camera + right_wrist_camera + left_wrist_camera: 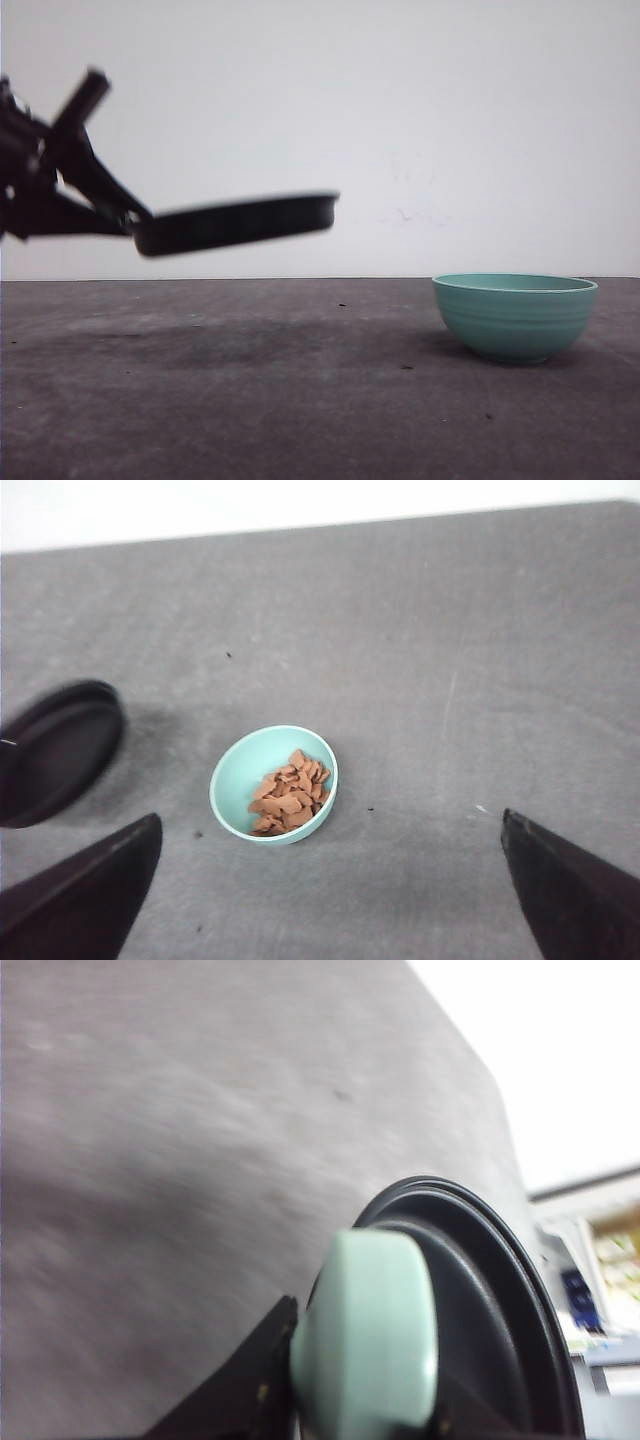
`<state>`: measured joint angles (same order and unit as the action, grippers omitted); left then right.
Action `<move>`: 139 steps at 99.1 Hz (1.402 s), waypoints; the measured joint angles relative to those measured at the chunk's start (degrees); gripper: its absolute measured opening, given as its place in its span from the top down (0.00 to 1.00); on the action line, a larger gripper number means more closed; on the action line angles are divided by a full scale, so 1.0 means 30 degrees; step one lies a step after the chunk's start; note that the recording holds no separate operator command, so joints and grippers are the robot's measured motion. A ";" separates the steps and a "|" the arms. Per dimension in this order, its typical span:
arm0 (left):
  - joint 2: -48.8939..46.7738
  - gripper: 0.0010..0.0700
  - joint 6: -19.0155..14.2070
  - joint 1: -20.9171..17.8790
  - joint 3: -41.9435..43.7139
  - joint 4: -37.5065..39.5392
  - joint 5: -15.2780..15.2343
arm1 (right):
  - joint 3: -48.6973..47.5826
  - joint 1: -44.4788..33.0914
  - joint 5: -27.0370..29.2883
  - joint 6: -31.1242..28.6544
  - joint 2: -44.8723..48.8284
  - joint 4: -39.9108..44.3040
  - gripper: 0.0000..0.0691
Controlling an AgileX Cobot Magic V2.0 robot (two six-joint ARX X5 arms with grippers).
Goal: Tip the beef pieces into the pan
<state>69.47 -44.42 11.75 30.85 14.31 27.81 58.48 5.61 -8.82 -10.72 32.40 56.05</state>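
Left gripper (350,1400) clamps the handle (365,1335), pan (235,222) airborne left of bowl (514,315); right gripper (330,900), wide open and empty, should grasp the bowl's rim squarely so beef (288,792) stays in.

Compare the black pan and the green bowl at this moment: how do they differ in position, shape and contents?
The pan is held in the air by the left gripper, while the bowl stands on the table. The pan is black, shallow and wide; the bowl is teal-green, ribbed and deeper. The bowl holds the beef pieces; the pan looks empty. Both are round and open-topped.
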 joint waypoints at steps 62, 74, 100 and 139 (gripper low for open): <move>-0.8823 0.93 0.0459 0.3388 0.0197 -0.8990 -0.0386 | -0.4102 0.0007 -0.3592 -0.0991 1.3442 -1.0877 0.41; -0.8976 0.93 0.0474 0.3388 0.0197 -0.9836 -0.0430 | -0.4102 0.0007 -0.3512 -0.1093 1.5431 -1.1060 0.42; -0.9078 0.93 0.0838 0.3395 0.0197 -1.0163 -0.0437 | -0.4102 0.0007 -0.3483 -0.1741 1.7573 -1.1919 0.71; -0.9078 0.94 0.1326 0.3504 0.0197 -1.0302 -0.0452 | -0.4073 0.0007 -0.3876 -0.2098 1.8877 -1.3500 0.94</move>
<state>42.24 -40.45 22.26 31.44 -16.60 26.46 46.26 5.63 -20.45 -17.02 89.03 15.55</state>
